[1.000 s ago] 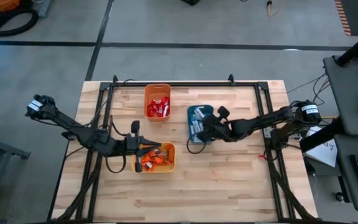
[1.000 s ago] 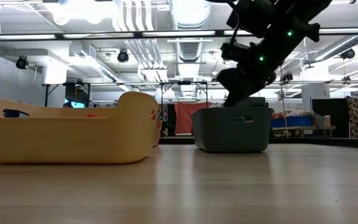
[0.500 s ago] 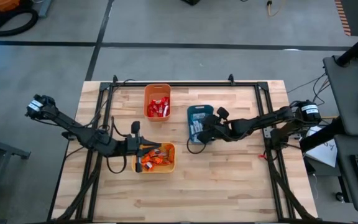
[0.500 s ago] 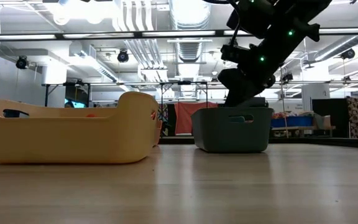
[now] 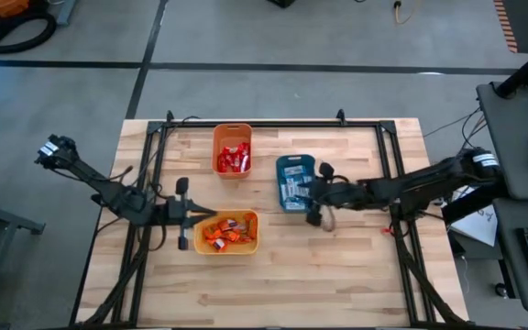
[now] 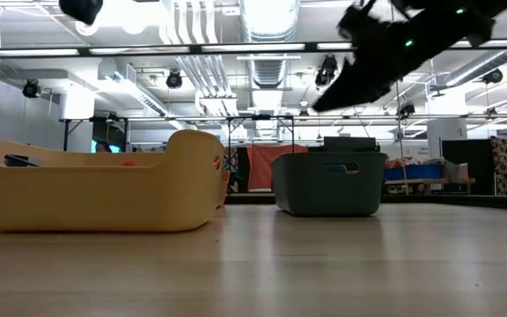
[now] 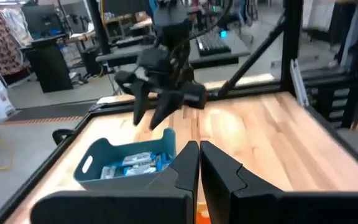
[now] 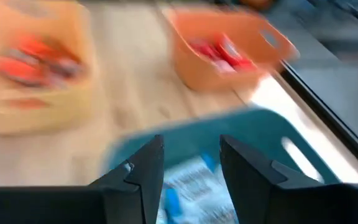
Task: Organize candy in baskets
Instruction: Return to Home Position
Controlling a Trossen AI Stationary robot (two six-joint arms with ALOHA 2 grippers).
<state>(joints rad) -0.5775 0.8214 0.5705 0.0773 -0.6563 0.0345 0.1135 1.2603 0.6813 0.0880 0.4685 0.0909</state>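
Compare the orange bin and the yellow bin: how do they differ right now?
The orange bin is narrower and holds red candy; the yellow bin is wider and holds orange candy. The yellow bin sits nearer the low camera than the orange bin. Both stand upright, apart from each other.

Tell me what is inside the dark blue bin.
The blue bin holds light blue-and-white wrapped candy, piled together. Anything beneath the top wrappers is covered, so the count is unclear. The right gripper hangs by its edge.
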